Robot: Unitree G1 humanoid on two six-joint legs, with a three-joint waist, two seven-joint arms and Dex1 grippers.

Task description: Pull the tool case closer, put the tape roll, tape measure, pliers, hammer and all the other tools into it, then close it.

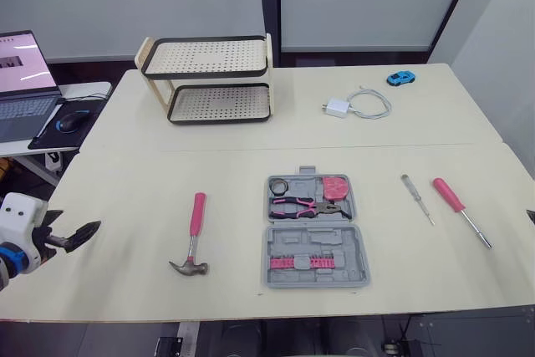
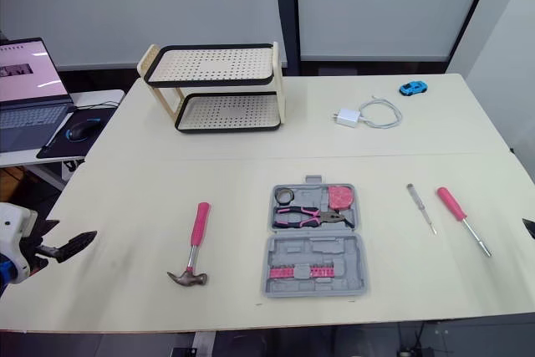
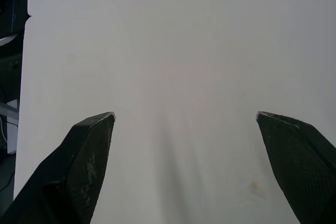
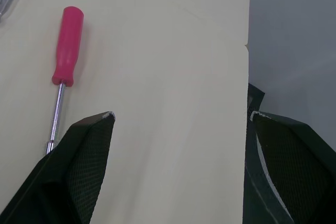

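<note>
Tool case [image 1: 282, 245] between hammer [image 1: 193, 236] and screwdriver [image 1: 460, 211]

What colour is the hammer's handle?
Pink; the hammer shows best in the left eye view.

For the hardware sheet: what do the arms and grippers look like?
On the left gripper, two black wedge-shaped fingers, finely textured, taper to points; behind them sits a white boxy wrist housing with a blue ring. The right gripper has the same black textured fingers.
</note>
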